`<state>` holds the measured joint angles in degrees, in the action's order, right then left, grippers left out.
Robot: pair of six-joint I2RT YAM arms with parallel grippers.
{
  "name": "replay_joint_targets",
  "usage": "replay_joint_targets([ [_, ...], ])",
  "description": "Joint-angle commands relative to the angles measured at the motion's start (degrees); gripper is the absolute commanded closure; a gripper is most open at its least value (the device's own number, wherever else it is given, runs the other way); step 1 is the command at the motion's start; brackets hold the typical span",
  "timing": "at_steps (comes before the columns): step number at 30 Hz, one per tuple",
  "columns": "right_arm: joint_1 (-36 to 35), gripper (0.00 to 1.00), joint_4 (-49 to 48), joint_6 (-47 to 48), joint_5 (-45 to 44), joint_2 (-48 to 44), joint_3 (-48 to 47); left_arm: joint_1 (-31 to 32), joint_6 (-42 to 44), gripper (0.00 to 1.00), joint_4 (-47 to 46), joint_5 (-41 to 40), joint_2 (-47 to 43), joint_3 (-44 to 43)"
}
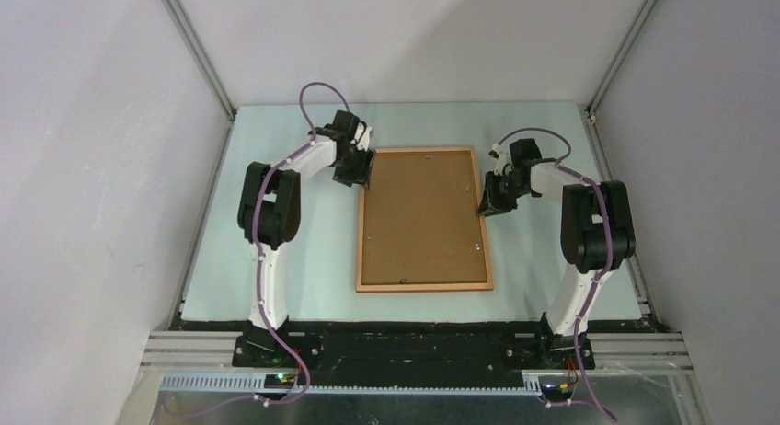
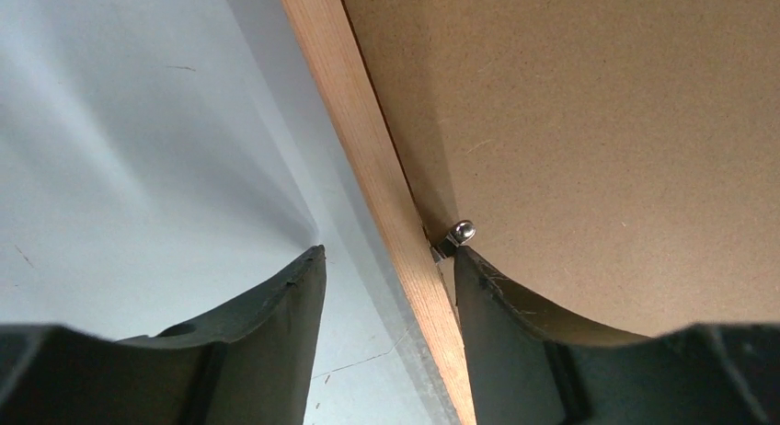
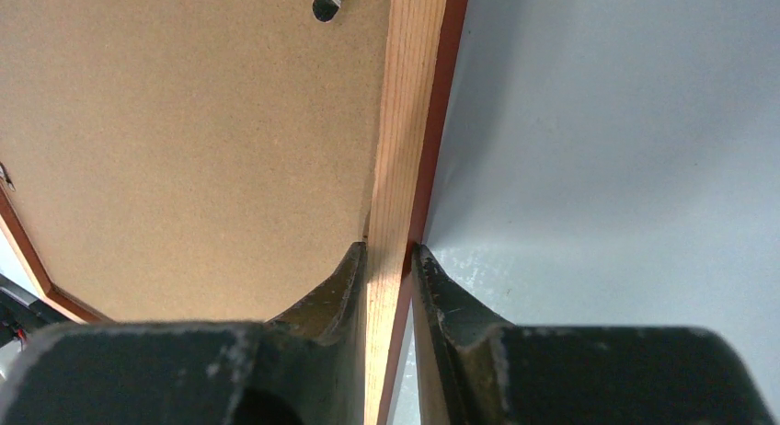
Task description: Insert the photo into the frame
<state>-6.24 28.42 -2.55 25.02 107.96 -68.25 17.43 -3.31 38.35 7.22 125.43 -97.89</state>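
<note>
- Top external view: the frame [image 1: 423, 285] is seen lying flat on the pale table [image 1: 322, 259], back side up. It is placed midway between the two arms, with its long sides running away from the bases.
- A brown backing board [image 1: 423, 218] is seated inside the moulding, and the whole opening is filled by it.
- The left gripper [image 1: 354, 172] is placed at the frame's far left corner. The right gripper [image 1: 490, 202] is set against the right long side, in its far half.
- Left wrist view now: the fingers [image 2: 285, 305] are spread wide and the left rail is straddled. One finger is held over the table, outside the rail, with a clear gap. The other is held on the board side, its tip just beside a small metal clip [image 2: 460, 232] at the rail's inner edge. Nothing is clamped here.
- Right wrist view: the right rail is pinched between the two fingers [image 3: 340, 287]. One is pressed to the inner side above the board, the other to the red-brown outer face. The wood is firmly gripped.
- A second metal tab [image 3: 329, 0] is glimpsed at the top of that view, on the board just beside the rail.
- Whether either side of the frame is raised off the table cannot be told.
</note>
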Motion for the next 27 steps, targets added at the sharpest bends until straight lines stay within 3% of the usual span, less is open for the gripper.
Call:
replay_joint_targets([
  [1,-0.13,1.00,2.25,0.94,2.74,0.73,0.22,-0.18,2.04,0.43,-0.20,-2.09,-3.91,0.04],
  [10,-0.01,1.00,2.33,0.81,2.94,0.68,0.22,-0.19,1.44,0.51,-0.13,-1.64,-1.23,-3.31],
  [18,-0.10,1.00,2.40,1.02,2.98,0.68,0.22,-0.20,1.10,0.64,-0.24,-0.90,-0.02,-4.96],
  [21,-0.09,1.00,2.35,1.05,3.11,0.69,0.18,-0.20,1.10,0.62,-0.19,-0.76,-0.28,-4.69],
  [27,0.07,1.00,2.34,1.03,3.41,0.70,0.21,-0.26,1.19,0.43,-0.16,-0.35,-3.37,-2.49],
])
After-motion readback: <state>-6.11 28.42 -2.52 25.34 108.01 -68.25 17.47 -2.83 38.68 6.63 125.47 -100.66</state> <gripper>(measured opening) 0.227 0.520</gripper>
